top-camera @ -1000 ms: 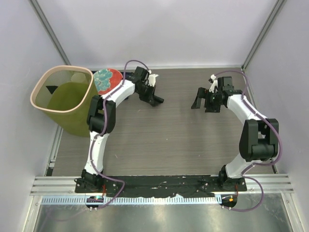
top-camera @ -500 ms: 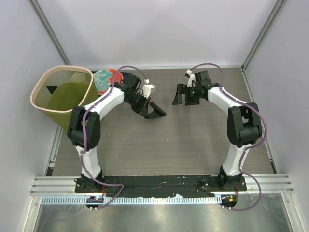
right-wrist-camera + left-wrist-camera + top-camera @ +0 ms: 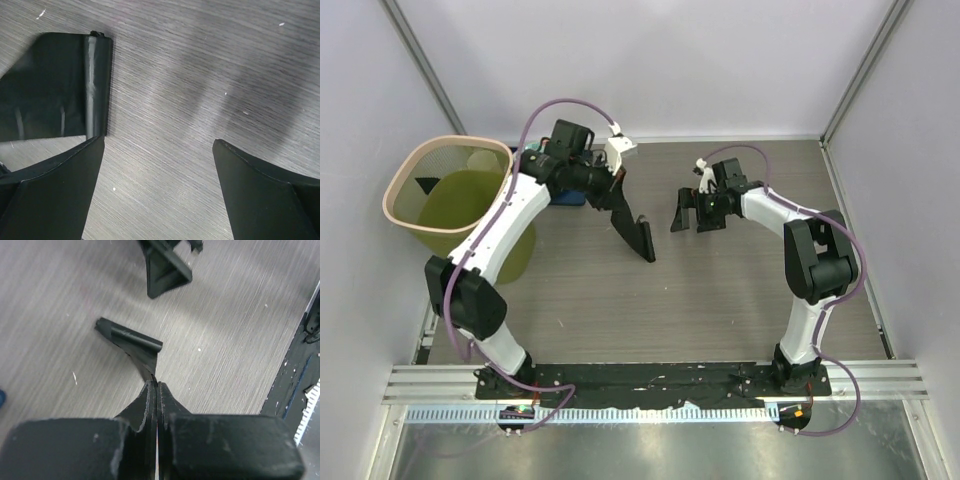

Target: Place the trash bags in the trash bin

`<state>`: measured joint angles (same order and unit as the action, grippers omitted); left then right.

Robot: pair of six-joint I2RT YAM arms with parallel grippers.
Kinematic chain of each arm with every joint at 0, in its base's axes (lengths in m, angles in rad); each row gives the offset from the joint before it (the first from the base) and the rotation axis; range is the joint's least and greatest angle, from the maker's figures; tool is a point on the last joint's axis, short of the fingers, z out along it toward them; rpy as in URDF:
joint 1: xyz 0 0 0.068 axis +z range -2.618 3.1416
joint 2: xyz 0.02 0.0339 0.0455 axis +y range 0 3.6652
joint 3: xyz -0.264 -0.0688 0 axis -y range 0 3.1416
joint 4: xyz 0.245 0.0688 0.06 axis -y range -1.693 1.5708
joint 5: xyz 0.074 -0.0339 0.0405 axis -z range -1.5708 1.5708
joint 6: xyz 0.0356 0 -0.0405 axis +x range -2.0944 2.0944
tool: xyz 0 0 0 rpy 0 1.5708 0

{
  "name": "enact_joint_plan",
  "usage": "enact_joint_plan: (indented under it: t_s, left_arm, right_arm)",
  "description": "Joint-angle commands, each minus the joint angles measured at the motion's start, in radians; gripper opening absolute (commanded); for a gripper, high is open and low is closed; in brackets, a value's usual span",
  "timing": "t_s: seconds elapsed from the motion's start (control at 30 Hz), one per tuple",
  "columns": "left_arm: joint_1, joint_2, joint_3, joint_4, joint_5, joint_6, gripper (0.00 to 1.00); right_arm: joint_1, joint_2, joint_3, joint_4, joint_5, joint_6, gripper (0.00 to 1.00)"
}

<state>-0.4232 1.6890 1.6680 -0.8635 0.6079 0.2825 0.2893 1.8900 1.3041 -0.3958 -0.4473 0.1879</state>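
My left pincer (image 3: pixel 156 386): clamped shut on a corner of the black bag (image 3: pixel 131 337).
My right pincer (image 3: pixel 157 145): spread wide, holding nothing, beside the bag.
Bin (image 3: pixel 448 140): well apart, far left.

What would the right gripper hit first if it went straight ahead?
The right gripper, open, points at bare table, so probably that. The black trash bag is just off to one side, likely missed.

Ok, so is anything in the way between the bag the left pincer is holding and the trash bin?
Nothing visible blocks it. The trash bag hangs from the shut left pincer, and the trash bin stands open-topped to its left. Only a low blue item on the table and that arm's own forearm lie between.
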Motion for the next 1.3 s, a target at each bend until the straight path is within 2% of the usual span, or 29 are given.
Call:
enact_joint_plan:
  t_s: [0.0,0.27,0.47,0.8,1.03,1.27]
  left_arm:
    - [0.003,-0.086,0.097,-0.048,0.052,0.015,0.00]
    - [0.004,-0.202,0.171,-0.078,0.035,0.001,0.00]
    - [0.009,-0.256,0.194,-0.085,0.016,-0.005,0.00]
    - [0.021,-0.255,0.343,-0.120,0.055,-0.054,0.00]
    - [0.038,-0.255,0.400,-0.126,0.050,-0.059,0.00]
    - [0.043,-0.252,0.426,-0.154,0.064,-0.043,0.00]
  right_arm:
    - [0.017,-0.034,-0.019,0.037,0.010,0.015,0.97]
    - [0.028,-0.058,-0.077,0.031,0.101,0.067,0.97]
    - [0.030,-0.074,-0.083,0.012,0.222,0.051,0.92]
    - [0.028,-0.138,-0.071,-0.031,0.436,-0.011,0.79]
    - [0.005,-0.134,-0.057,-0.049,0.444,-0.031,0.75]
    - [0.004,-0.097,-0.011,-0.089,0.314,-0.022,0.75]
